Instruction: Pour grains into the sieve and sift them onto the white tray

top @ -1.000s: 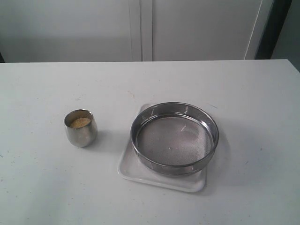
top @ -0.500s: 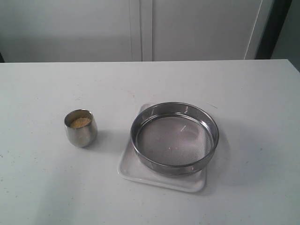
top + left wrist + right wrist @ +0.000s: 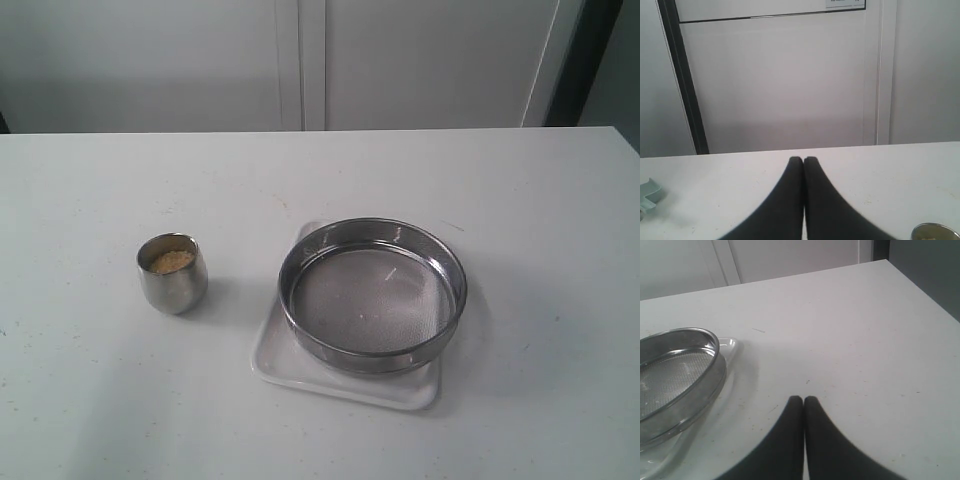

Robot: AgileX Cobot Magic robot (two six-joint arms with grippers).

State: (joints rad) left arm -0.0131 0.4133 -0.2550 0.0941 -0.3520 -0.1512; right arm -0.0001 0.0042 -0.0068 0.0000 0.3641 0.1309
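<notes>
Setup, exterior view: the sieve (image 3: 372,300) sits upright on the white tray (image 3: 345,387), right of centre on the table (image 3: 100,180). Its rim overhangs the tray on the right side. The tray shows at its front edge, left edge and far left corner. The mesh is nearly bare, with only a few pale specks on it.

The grains (image 3: 171,261) are in the small steel cup (image 3: 173,285), a yellowish heap below the rim. The cup stands upright on the table, left of the tray and apart from it.

Left gripper (image 3: 803,160): seen only in its wrist view. Black fingers pressed together tip to tip, nothing between them. They point out high and close to level over the table, toward the white cabinet doors (image 3: 785,80) behind it. The cup's rim (image 3: 935,231) just shows at the picture's corner, off to one side of the fingers and not touched. A pale blue-grey piece (image 3: 649,192) lies at the opposite edge; cannot tell what it is.

Right gripper (image 3: 803,399): fingers likewise pressed together, holding nothing. It is tilted down over bare table, with the sieve (image 3: 670,375) and a tray corner (image 3: 730,344) off to the side, apart from the fingertips
</notes>
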